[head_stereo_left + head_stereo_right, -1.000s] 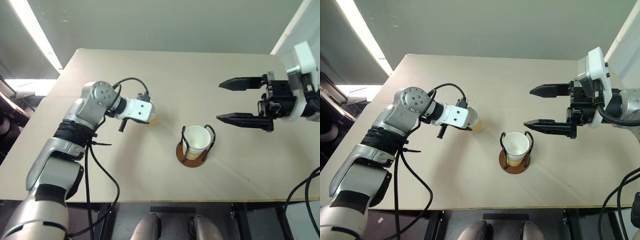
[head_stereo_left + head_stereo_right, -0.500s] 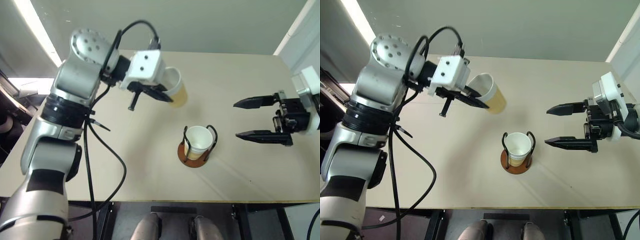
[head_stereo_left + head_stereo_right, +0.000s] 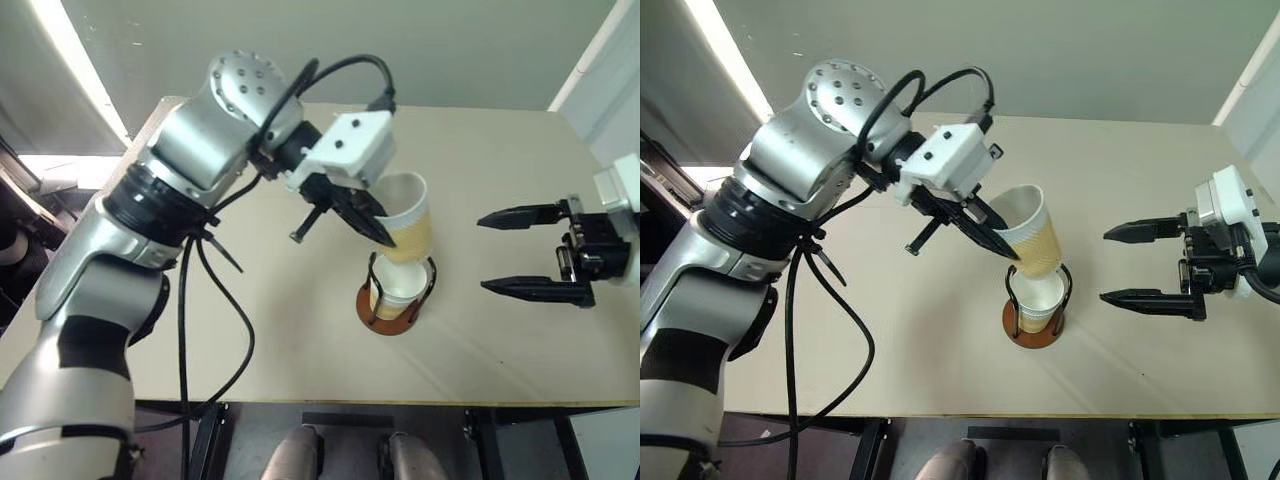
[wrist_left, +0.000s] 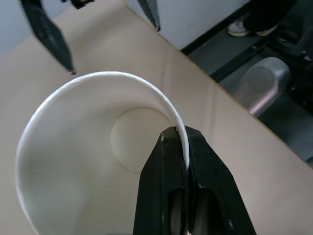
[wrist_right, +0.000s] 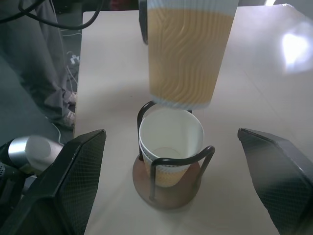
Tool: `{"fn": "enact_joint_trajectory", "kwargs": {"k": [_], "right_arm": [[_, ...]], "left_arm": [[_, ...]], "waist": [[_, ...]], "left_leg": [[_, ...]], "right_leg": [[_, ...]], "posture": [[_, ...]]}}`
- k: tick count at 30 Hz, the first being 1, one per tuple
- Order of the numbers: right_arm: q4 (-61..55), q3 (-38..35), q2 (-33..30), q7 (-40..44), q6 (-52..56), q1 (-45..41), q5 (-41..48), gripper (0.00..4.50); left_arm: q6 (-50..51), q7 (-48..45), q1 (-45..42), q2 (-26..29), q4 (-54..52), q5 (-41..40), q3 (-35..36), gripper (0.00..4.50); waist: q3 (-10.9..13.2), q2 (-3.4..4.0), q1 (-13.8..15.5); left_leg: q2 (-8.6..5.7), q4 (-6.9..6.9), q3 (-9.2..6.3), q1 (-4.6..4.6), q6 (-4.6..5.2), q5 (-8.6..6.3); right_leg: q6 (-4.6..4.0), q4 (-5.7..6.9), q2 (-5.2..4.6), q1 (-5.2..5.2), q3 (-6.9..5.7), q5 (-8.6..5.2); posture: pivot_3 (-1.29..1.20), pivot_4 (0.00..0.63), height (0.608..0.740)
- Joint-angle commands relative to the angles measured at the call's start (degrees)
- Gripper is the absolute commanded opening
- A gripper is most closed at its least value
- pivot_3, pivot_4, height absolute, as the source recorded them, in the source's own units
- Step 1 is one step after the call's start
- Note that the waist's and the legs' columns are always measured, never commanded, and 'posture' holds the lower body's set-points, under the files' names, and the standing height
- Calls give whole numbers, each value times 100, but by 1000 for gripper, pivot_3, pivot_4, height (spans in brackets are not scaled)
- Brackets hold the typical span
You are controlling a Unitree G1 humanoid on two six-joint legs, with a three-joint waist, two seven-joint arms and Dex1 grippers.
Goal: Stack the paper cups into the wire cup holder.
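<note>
Bright, even light w/ a long ceiling strip light blazing at far left, blown out white. Table evenly lit, soft faint shadows under the left arm. Right wrist view: glare patch on tabletop, held paper cup slightly motion-blurred, near fingers out of focus. Left wrist view: cup rim sharp, bg soft. Mild wide-angle bend at edges.

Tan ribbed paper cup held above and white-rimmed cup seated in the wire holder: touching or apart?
Apart. Right wrist view: seated cup's open mouth shows clear below held cup.
</note>
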Motion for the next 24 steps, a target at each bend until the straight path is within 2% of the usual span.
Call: {"fn": "enact_joint_trajectory", "kwargs": {"k": [1, 8, 16, 24], "right_arm": [[-189, -408, -138, -99, -12, 46, 81, 4500], [-302, -543, -119, -220, 31, 206, 129, 4500], [-426, -527, -71, -343, 73, 235, 250, 4500], [-520, -598, -107, -384, 98, 339, 348, 4500]], "left_arm": [[-229, -182, -164, 92, -48, -109, -173, 14], [-694, -182, -109, 171, 197, 84, -512, 14], [-678, -182, -55, -118, 330, 159, -450, 14], [-923, -182, 39, -122, 261, 401, -701, 14]], "waist": [[0, 0, -1], [0, 0, 4], [0, 0, 7], [0, 0, 7]], "left_leg": [[0, 0, 1, 1, 0, 0], [0, 3, 1, 1, 1, -1], [0, 9, 1, 0, 4, -2], [0, 13, 2, 0, 4, -2]], "right_leg": [[0, 0, 0, 0, 0, 0], [1, -1, 0, 2, 0, 0], [2, -1, 0, 5, 0, 1], [3, -2, 0, 6, 0, 1]], "posture": [[0, 150, 740], [0, 150, 740], [0, 150, 740], [0, 150, 740]]}}
